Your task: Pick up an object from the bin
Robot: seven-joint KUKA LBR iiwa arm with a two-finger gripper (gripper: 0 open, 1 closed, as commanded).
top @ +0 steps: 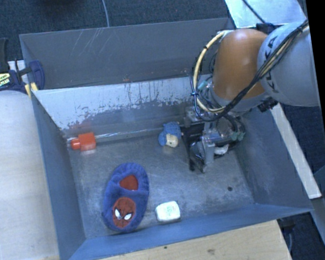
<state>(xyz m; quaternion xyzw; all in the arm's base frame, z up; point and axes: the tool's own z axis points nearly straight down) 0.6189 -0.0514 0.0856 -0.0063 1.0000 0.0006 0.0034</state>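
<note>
My gripper hangs low over the bare floor in the right half of the bin, with nothing seen in it. Just to its upper left, near the back wall, lies a small blue and yellow toy, close to the gripper but apart from it. A small white block rests near the front wall, below and left of the gripper. Further left sits a blue slipper with a Spider-Man face.
A clear tube with an orange cap lies along the foot of the back wall, at the left. The arm with its orange cover reaches in over the bin's right wall. Bare floor lies around the gripper.
</note>
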